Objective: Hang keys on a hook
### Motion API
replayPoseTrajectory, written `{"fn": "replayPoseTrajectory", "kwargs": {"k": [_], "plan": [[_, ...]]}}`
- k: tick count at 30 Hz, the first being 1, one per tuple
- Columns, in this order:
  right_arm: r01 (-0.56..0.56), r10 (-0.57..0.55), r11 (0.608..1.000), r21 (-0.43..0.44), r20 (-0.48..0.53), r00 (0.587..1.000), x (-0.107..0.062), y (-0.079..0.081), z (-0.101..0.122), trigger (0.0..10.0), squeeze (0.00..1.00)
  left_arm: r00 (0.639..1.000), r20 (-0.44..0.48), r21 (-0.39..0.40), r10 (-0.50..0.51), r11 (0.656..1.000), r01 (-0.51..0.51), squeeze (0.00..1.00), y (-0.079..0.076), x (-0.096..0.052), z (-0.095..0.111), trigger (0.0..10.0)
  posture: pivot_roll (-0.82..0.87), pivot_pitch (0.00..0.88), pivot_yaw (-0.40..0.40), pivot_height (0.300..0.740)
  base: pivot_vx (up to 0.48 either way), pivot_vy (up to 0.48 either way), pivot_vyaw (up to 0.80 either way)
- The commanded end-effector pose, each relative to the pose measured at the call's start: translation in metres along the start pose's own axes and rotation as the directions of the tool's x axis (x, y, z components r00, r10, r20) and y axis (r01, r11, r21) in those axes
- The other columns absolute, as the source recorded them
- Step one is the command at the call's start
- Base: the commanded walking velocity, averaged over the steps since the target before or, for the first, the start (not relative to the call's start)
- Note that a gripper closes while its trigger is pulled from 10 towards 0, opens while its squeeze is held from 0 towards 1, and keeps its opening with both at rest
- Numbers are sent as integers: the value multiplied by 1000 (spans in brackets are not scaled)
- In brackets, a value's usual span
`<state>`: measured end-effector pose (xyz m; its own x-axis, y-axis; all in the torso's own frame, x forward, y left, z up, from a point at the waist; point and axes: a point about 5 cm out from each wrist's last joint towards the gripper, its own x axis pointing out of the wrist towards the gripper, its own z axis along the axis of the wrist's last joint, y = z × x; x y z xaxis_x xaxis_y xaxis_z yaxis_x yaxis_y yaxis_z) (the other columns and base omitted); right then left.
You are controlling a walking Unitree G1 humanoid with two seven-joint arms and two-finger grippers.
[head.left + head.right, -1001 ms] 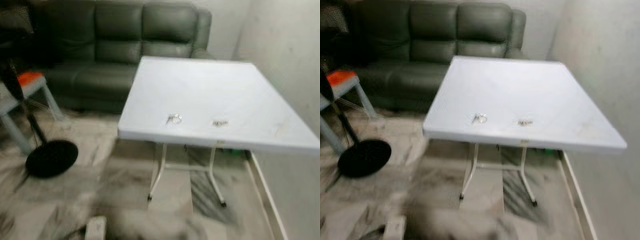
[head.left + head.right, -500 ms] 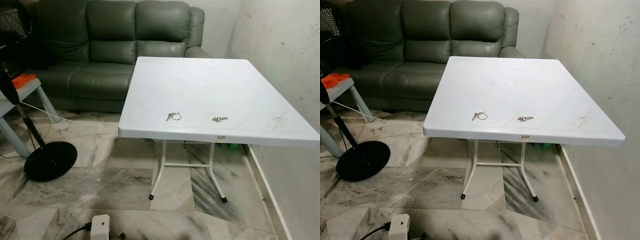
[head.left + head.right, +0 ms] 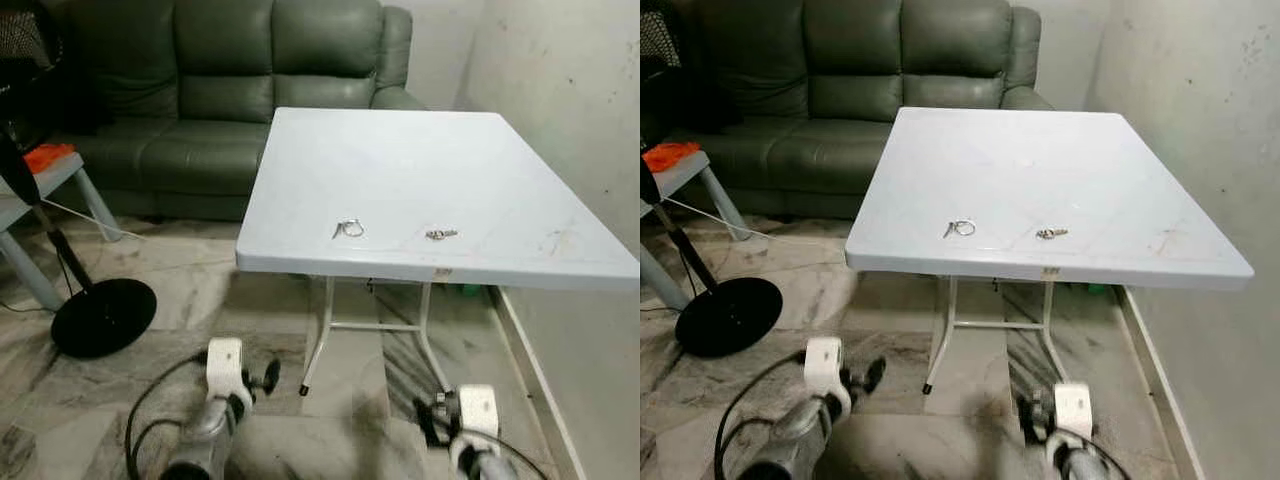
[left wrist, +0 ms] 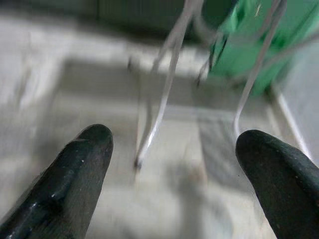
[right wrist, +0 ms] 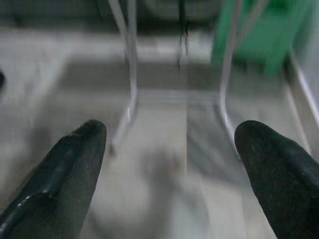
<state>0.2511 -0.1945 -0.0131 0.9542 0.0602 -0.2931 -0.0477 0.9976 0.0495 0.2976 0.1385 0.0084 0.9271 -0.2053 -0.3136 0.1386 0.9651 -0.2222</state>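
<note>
1. Keys: a small silver bunch of keys [image 3: 440, 235] lies flat on the white square plastic table [image 3: 420, 160], near its front edge and toward the right. A separate thin metal key ring [image 3: 348, 230] lies on the same top, to the left of the bunch and well apart from it.

2. Progress, as I judge it: the task has barely begun. Nothing is picked up yet, and no hook can be made out anywhere in these views, so finding it and hanging the keys are both left to do.

3. Left gripper [image 4: 172, 172]: its two black fingers stand wide apart with nothing between them. The arm is low in front of the table, below the tabletop, and looks toward the table's white metal legs [image 4: 162, 94].

4. Right gripper [image 5: 172, 172]: also spread wide and empty, low near the floor before the table's right side, facing the legs.

5. Containers: none holds anything relevant. A blurred green object [image 4: 249, 45] sits under the table behind the legs; what it is cannot be told.

6. Surroundings: a dark green leather sofa [image 3: 250, 90] stands behind the table, and a black round fan base [image 3: 103, 317] rests on the marble floor [image 3: 200, 290] to the left.
</note>
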Motion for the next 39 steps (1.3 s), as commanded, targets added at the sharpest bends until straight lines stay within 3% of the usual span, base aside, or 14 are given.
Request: {"fn": "replayPoseTrajectory", "kwargs": {"k": [1, 5, 10, 16, 27, 39], "plan": [[4, -5, 1000, 9, 128, 992, 1, -2, 20, 10000, 0, 994, 108, 5, -21, 1000, 20, 0, 0, 3, 20, 10000, -8, 0, -19, 740, 0, 0, 0], [-14, 16, 1000, -10, 244, 970, -2, 0, 40, 10000, 0, 981, 190, 25, -47, 999, 43, 0, -1, 0, 33, 10000, -11, 0, -18, 740, 0, 0, 0], [-26, 21, 1000, 5, 433, 901, -13, 13, 93, 10000, 0, 933, 336, 79, -126, 991, 105, 0, -7, -11, 71, 10000, -8, 0, -20, 740, 0, 0, 0], [-13, -2, 1000, 25, 500, 866, -9, 19, 133, 10000, 0, 913, 394, 76, -109, 993, 86, 0, -10, -12, 104, 10000, 0, 0, -21, 740, 0, 0, 0], [-33, 35, 999, -13, 489, 871, -14, 25, 149, 10000, 0, 921, 378, 25, -90, 996, 88, 0, -15, -19, 108, 10000, 1, 0, -29, 740, 0, 0, 0], [-50, 55, 998, -22, 467, 883, -15, 25, 152, 10000, 0, 924, 372, 21, -89, 996, 88, 0, -17, -20, 116, 10000, -4, 0, -25, 740, 403, 0, 0]]}}
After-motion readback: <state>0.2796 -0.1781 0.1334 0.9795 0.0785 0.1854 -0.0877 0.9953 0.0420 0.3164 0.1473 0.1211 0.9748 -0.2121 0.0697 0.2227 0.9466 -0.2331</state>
